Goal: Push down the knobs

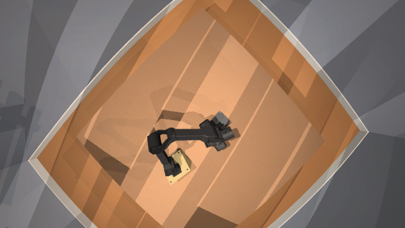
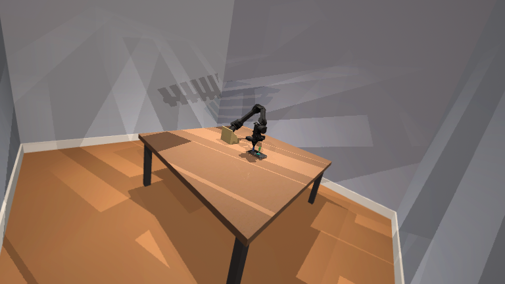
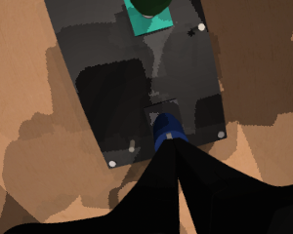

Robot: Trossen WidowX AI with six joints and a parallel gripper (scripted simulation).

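Observation:
The dark circuit board (image 1: 220, 117) (image 3: 98, 44) stands on the table. The blue knob (image 3: 165, 126) (image 2: 253, 149) is over a dark potentiometer (image 3: 153, 111) near one end of the board. My gripper (image 3: 172, 146) is shut with nothing between its fingers. Its tips are at the top of the blue knob and appear to touch it. They cover part of it, and how far down it sits cannot be told. The green knob (image 3: 151, 4) (image 2: 259, 148) stands above the teal potentiometer (image 3: 153, 25) (image 2: 258, 153), with a sliver of grey below the knob. Its top is cut off in the wrist view.
Small pale posts (image 3: 201, 26) (image 3: 221, 135) (image 3: 112, 164) show near the board's corners, and another short post (image 3: 132, 146) stands beside the blue knob. The arm's base is on a pale yellow mount (image 1: 185, 162) (image 2: 227, 135). The arm reaches over the board in the top view.

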